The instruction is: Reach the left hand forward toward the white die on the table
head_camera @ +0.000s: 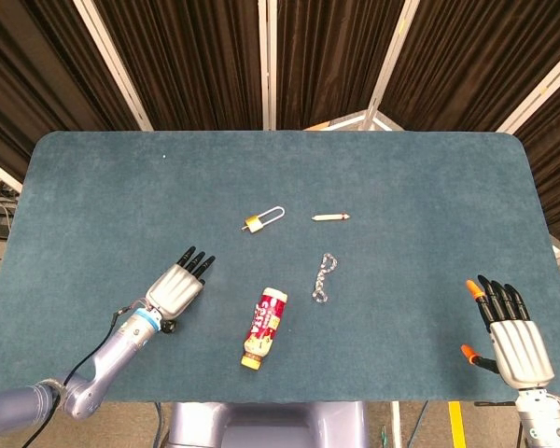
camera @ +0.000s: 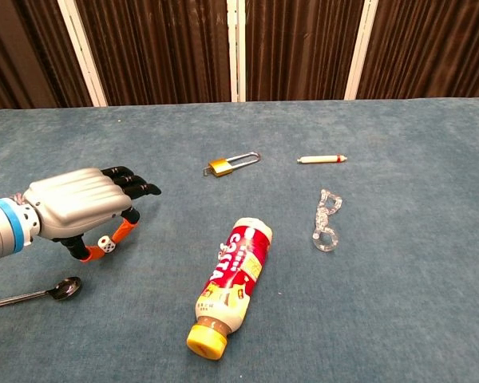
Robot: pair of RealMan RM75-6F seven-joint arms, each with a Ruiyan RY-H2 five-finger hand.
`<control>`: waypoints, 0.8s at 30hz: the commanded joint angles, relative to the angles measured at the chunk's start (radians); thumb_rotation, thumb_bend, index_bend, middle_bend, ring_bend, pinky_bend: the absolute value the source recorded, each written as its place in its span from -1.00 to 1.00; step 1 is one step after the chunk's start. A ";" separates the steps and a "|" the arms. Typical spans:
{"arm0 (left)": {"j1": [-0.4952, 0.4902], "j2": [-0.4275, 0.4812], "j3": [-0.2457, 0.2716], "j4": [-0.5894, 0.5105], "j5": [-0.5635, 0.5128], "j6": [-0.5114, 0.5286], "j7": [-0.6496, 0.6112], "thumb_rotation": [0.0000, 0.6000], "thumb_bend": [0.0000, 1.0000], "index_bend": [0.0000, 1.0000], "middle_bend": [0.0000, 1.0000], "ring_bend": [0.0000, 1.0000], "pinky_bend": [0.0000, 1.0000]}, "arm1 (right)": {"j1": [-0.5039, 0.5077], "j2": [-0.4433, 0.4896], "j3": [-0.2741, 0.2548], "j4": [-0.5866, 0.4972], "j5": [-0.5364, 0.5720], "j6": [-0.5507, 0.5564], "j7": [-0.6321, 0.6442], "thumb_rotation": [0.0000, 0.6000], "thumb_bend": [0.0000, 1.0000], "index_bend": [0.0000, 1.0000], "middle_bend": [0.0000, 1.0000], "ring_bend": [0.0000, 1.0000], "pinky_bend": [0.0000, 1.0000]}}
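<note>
The white die (camera: 105, 246) lies on the blue table under my left hand (camera: 76, 209). It sits between the orange-tipped thumb and one orange-tipped finger; I cannot tell whether they touch it. The other fingers stretch forward over it, palm down. In the head view the left hand (head_camera: 175, 289) covers the die completely. My right hand (head_camera: 513, 336) hovers over the table's near right corner with its fingers spread and nothing in it.
A bottle (camera: 233, 279) with a yellow cap lies on its side right of the left hand. A metal spoon (camera: 40, 294) lies on the near side of that hand. Farther off are a brass padlock (camera: 231, 164), a white stick (camera: 322, 159) and a clear chain (camera: 327, 219).
</note>
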 commanded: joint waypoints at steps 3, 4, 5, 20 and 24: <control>0.002 0.021 -0.005 -0.019 0.022 0.041 -0.022 1.00 -0.22 0.23 -1.00 -1.00 -1.00 | -0.001 0.000 0.001 0.000 0.002 0.000 -0.001 1.00 -0.87 -1.00 -1.00 -1.00 -1.00; 0.001 0.030 -0.010 -0.032 0.027 0.052 -0.029 1.00 -0.22 0.23 -1.00 -1.00 -1.00 | 0.000 -0.001 0.001 0.001 0.003 -0.001 -0.002 1.00 -0.87 -1.00 -1.00 -1.00 -1.00; 0.000 0.037 -0.015 -0.043 0.030 0.062 -0.033 1.00 -0.22 0.23 -1.00 -1.00 -1.00 | 0.000 -0.001 0.001 0.001 0.002 -0.002 -0.003 1.00 -0.87 -1.00 -1.00 -1.00 -1.00; 0.044 0.137 -0.118 -0.315 0.086 0.323 -0.046 1.00 -0.32 -0.66 -1.00 -1.00 -1.00 | -0.002 0.001 0.000 0.000 -0.001 0.002 0.000 1.00 -0.87 -1.00 -1.00 -1.00 -1.00; 0.085 0.172 -0.100 -0.349 0.094 0.373 -0.068 1.00 -0.33 -0.78 -1.00 -1.00 -1.00 | -0.003 0.001 0.000 -0.001 -0.001 0.004 -0.003 1.00 -0.87 -1.00 -1.00 -1.00 -1.00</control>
